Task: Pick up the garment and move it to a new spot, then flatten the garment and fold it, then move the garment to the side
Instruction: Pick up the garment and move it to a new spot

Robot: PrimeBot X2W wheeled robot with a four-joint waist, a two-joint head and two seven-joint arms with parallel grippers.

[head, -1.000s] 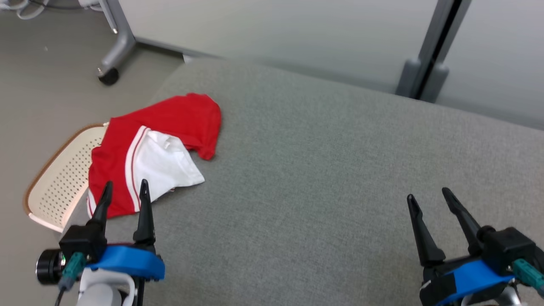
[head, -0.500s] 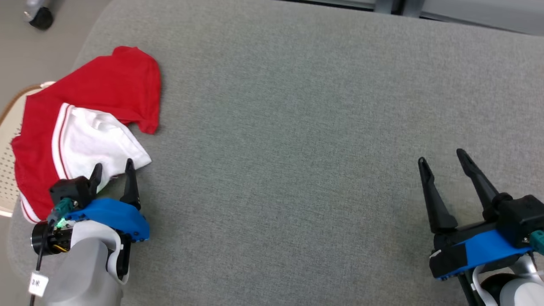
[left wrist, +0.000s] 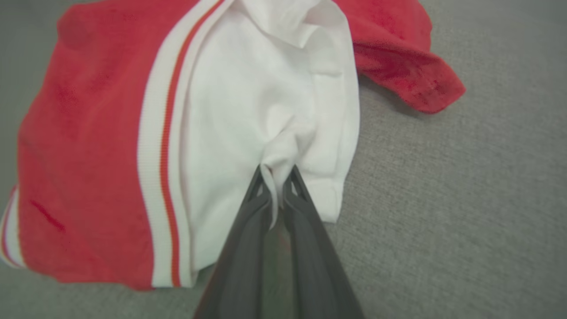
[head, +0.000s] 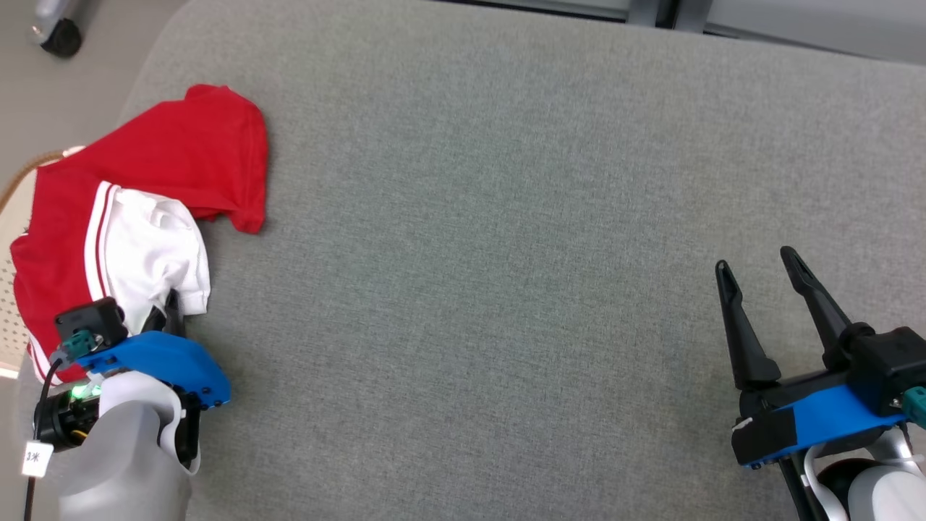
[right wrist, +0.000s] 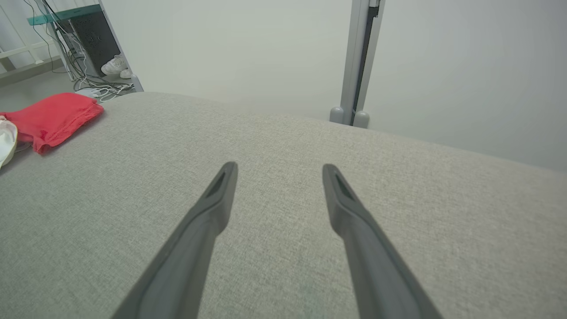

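Looking down from the head, the desk [head: 506,217] is one big grey fabric-covered top with rounded corners; grey floor [head: 72,94] past its left side, with a black caster wheel [head: 61,37] in the corner; the garment [head: 181,159], red with a white panel and striped trim, sits crumpled at the desk's left edge. The left wrist view gets the grip up close; the left end effector [left wrist: 275,177] is pinched together on a bunched fold of the white part. Over on the right, well apart from it, the right end effector [head: 756,260] has its fingers spread; its wrist view adds a pale wall, a grey post [right wrist: 359,57], a black cabinet [right wrist: 95,44] with tangled cables, and white shoes [right wrist: 115,65]. A white tag [head: 32,457] on the left arm's cable reads roughly "3米"; too small to be sure.
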